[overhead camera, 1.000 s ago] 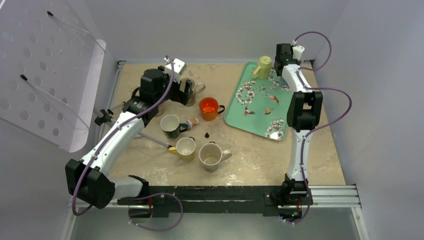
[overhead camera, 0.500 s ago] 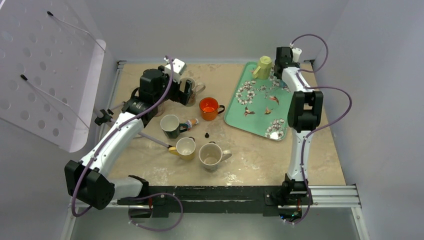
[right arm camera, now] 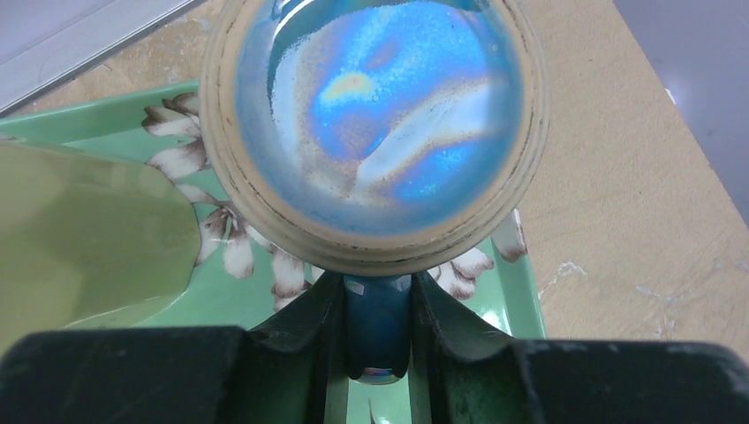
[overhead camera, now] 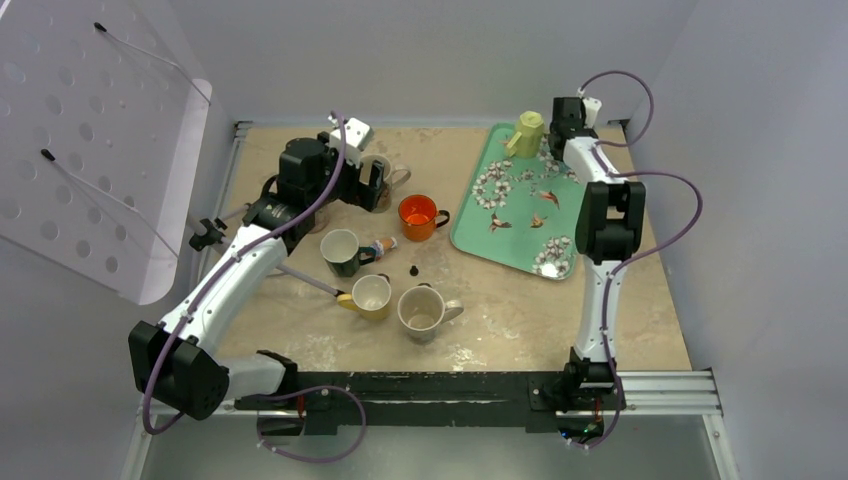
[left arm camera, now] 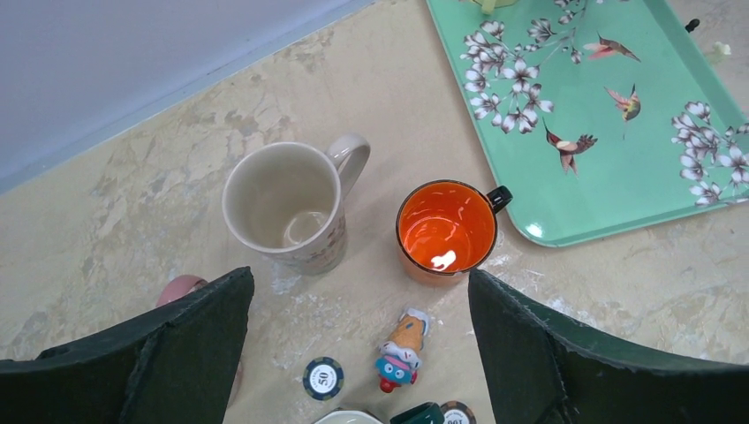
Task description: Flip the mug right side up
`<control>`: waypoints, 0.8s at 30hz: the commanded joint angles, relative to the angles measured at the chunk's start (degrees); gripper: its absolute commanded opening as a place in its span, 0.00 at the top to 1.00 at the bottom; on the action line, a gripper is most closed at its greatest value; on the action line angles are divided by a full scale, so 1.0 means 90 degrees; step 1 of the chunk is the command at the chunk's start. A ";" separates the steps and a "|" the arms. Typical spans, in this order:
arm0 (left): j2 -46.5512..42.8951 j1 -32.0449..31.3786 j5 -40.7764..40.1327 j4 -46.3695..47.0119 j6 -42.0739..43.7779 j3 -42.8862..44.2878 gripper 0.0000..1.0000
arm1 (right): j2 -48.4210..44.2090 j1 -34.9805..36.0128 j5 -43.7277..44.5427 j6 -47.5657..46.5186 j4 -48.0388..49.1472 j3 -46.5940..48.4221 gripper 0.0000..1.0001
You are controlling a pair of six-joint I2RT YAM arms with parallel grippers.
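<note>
Iridescent blue glazed mug (right arm camera: 371, 124) with base facing the wrist camera, rim hidden, handle clamped in right gripper (right arm camera: 377, 305), above green floral tray (right arm camera: 238, 300), left gripper (left arm camera: 358, 305) jaws wide apart.

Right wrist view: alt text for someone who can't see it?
The right gripper is shut on the blue handle of a mug whose iridescent blue base faces the camera, above a green floral tray. Yellowish mug at left.
</note>
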 commanded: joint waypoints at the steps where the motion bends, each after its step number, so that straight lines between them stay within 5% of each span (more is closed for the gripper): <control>1: -0.0171 0.0064 0.0369 -0.0010 -0.0197 0.0117 0.06 | -0.0731 -0.0016 -0.0527 -0.0413 0.0721 -0.0525 1.00; 9: -0.0018 0.0064 0.1614 -0.0336 -0.0970 0.0416 0.01 | -0.3437 -0.0016 -0.2101 -0.0462 0.2630 -0.3137 1.00; 17: 0.0084 0.0054 0.2705 0.0507 -0.1578 0.0372 0.08 | -0.4626 -0.0016 -0.3469 -0.0205 0.2794 -0.3701 1.00; 24: 0.0324 -0.0034 0.3621 0.2045 -0.3408 0.0512 0.07 | -0.6072 0.0102 -0.5832 0.0175 0.3430 -0.4046 1.00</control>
